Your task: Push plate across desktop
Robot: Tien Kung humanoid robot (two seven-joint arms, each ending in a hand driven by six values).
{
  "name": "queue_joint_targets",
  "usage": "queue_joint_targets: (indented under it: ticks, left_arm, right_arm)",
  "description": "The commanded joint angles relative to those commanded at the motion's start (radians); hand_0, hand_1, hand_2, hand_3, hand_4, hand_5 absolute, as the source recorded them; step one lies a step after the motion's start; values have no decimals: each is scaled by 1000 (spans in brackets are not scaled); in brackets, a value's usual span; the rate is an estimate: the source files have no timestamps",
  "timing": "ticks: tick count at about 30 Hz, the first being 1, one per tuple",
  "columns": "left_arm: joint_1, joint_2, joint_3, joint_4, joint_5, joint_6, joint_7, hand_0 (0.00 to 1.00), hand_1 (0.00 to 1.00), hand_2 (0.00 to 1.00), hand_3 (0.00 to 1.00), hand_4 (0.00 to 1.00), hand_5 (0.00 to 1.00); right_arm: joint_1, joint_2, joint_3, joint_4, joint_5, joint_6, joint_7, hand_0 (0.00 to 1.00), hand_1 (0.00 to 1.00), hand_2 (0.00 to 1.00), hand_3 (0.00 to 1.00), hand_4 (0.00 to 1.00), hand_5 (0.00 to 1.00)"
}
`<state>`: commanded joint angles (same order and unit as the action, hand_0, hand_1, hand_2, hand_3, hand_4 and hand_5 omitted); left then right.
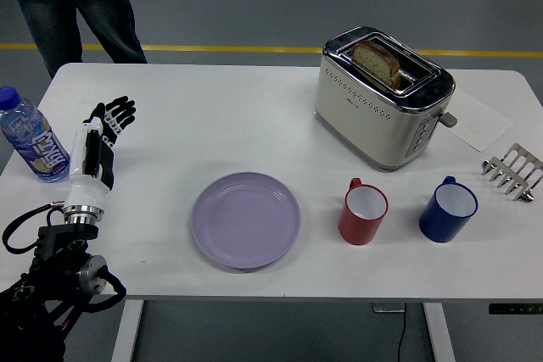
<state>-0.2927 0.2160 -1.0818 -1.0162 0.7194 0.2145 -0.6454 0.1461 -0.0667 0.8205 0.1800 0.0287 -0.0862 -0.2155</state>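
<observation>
Plate (246, 219) well right of the left hand (100, 143), fingers spread, empty.

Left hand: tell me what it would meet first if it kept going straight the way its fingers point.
The left hand points up-table, slightly right. That line looks free across bare table to the far edge. The water bottle stands to its left, off that line, though depth is uncertain.

The white table (212, 116) carries a bottle (32, 139), plate (246, 219), toaster (382, 99), two mugs (363, 212) and a rack (512, 170).
</observation>
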Motion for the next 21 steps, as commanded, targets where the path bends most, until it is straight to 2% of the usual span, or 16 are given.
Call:
queue_joint_targets:
  ticks: [5, 12, 16, 21]
  left_arm:
    - [73, 58, -48, -57, 13, -44, 0, 730, 726, 717, 636, 415, 998]
    - [133, 112, -90, -51, 19, -98, 41, 723, 716, 708, 631, 422, 998]
    - [147, 121, -105, -44, 37, -120, 59, 722, 719, 707, 630, 428, 998]
    - [162, 120, -136, -52, 73, -153, 99, 721, 718, 706, 629, 429, 998]
  right_arm:
    - [-7, -2, 10, 0, -3, -3, 3, 654, 651, 704, 610, 426, 283]
    - [-12, -2, 21, 0, -11, -8, 4, 654, 650, 706, 610, 426, 281]
    - [-12, -1, 30, 0, -18, -11, 5, 654, 651, 706, 610, 428, 280]
    - [-10, -2, 36, 0, -23, -13, 7, 655, 651, 707, 610, 431, 276]
